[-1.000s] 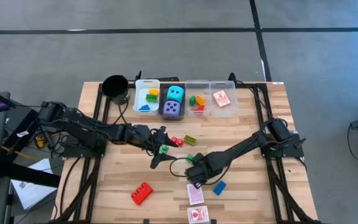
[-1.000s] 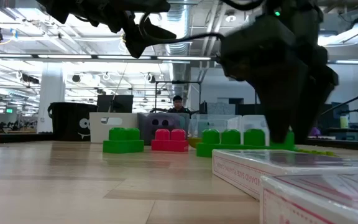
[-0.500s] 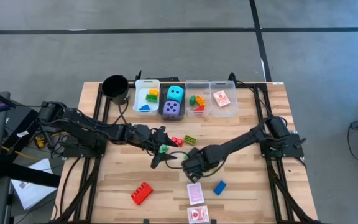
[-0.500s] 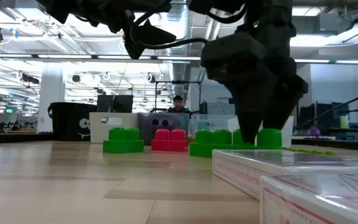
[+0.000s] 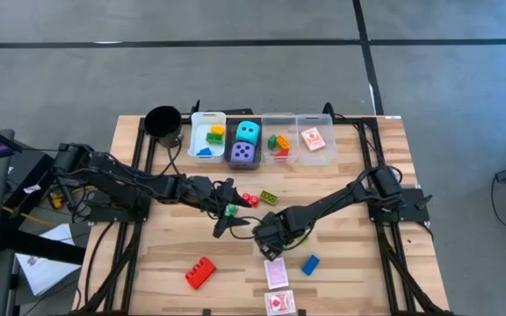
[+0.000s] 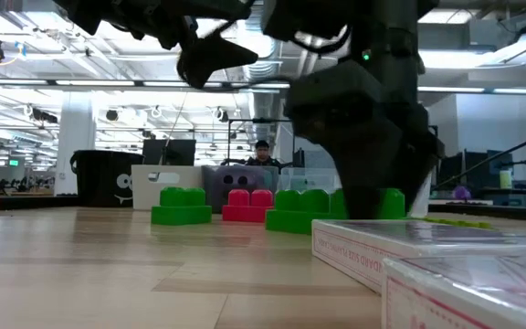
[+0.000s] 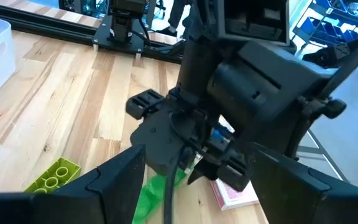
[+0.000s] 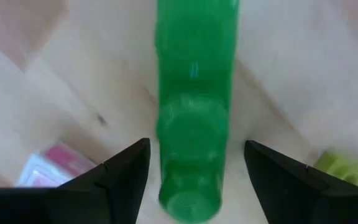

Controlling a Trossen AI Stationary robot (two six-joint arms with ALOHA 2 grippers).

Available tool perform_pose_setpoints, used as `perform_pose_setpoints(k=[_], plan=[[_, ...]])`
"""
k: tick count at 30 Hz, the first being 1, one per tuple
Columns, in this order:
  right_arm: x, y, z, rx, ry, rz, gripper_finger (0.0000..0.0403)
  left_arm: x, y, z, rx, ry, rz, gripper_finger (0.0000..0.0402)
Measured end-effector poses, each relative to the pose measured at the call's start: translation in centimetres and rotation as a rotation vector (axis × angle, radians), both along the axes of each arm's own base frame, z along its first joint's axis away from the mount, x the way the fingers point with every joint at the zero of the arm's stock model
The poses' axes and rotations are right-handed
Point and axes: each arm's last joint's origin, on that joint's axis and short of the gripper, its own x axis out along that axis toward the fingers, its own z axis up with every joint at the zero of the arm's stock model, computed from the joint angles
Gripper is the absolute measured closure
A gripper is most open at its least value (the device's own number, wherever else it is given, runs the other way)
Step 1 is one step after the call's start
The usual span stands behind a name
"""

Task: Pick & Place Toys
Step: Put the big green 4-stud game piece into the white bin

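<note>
A: Right gripper (image 5: 269,237) jaws apart, straddling the long green brick (image 8: 194,106), not clamped yet. Brick lies on the counter (image 5: 174,250), just above the upper card (image 5: 276,274).

B: Centre it, drop until the pads flank its long sides, then close. Left gripper (image 5: 227,209)?

A: Jaws apart too, empty, hovering just left of that brick.

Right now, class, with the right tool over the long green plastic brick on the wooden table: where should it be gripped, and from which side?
Grip the long green plastic brick across its two long flat sides, near mid-length, coming straight down from above. It lies flat, studs up, and is narrow, so the open right tool straddling it should probably fit.
</note>
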Motion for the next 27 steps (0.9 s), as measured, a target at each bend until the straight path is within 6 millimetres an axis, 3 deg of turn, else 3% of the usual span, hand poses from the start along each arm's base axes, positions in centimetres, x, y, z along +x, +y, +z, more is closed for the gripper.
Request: perform_pose_setpoints(k=[10,13,18,27], plan=[[-0.08,0.19,-0.31,0.034,0.025,0.008,0.0155,-0.02,0.00,-0.05,0.001,0.006,0.001,0.0133],[-0.14,0.15,-0.37,0.032,0.031,0.007,0.0186,-0.02,0.06,-0.07,0.007,0.007,0.017,0.0133],[-0.27,0.10,-0.42,0.026,0.044,0.005,0.0274,-0.01,0.08,-0.07,0.008,0.007,0.021,0.0133],[-0.23,0.23,0.30,0.038,0.103,0.054,0.0274,-0.01,0.09,-0.07,0.011,0.006,0.026,0.0133]])
